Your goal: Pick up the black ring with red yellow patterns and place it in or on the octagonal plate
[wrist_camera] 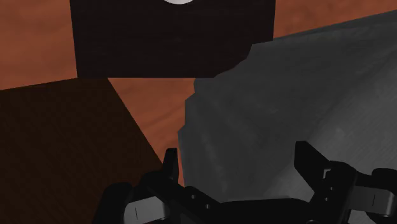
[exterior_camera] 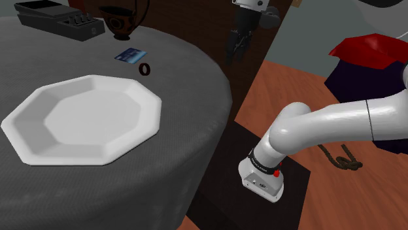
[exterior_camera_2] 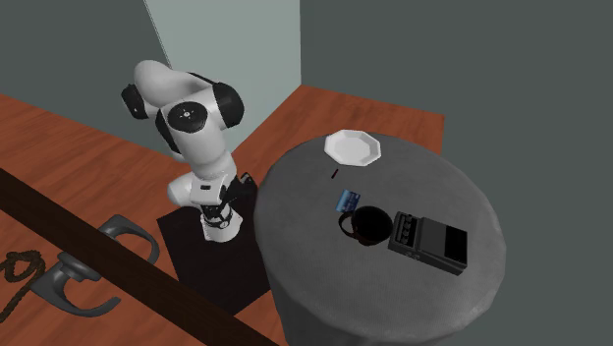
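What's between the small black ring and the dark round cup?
A flat blue card lies between the black ring and the dark cup, in the shoulder view.

the table (exterior_camera: pixel 189 131) looks matt grey and faintly mottled, a little rough. the plate (exterior_camera: pixel 39 140) is smooth, plain white, barely shiny. the floor (exterior_camera: pixel 294 85) is reddish wood. the arm (exterior_camera: pixel 327 121) is glossy white, smooth.

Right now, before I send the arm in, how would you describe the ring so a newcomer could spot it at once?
Start at the round grey table and find the white octagonal plate. Between it and a blue card sits the ring: the smallest item there, dark and hollow-centred, where the card is flat and blue.
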`<state>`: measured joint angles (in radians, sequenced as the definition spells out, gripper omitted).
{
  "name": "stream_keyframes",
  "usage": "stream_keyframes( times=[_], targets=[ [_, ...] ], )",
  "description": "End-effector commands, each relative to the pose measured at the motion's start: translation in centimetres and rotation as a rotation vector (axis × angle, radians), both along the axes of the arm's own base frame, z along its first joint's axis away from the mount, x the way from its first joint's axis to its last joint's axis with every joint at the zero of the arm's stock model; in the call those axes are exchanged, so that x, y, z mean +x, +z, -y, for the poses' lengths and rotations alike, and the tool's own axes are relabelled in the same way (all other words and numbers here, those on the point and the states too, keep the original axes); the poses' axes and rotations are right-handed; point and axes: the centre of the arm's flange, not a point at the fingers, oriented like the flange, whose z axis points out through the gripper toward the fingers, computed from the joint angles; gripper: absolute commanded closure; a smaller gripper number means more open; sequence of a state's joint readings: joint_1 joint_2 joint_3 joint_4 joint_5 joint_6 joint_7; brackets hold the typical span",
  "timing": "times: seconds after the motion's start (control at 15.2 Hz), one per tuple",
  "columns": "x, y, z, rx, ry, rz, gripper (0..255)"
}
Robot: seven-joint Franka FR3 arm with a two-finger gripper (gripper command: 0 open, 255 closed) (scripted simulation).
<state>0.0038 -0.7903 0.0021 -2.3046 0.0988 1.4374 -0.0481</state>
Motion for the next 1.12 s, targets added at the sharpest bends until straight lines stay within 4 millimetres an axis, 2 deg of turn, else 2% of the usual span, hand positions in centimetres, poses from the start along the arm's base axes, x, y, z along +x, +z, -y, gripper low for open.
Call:
stream_keyframes(
  times=[0.0,0.53,1.06],
  targets=[
    [0.0,0.0,0.0,0.0,0.0,0.0,0],
    [1.8,0.9,-9.0,0.062,0.112,0.122,0],
    [2.5,2.6,-18.0,0.125,0.224,0.244,0]
  ],
)
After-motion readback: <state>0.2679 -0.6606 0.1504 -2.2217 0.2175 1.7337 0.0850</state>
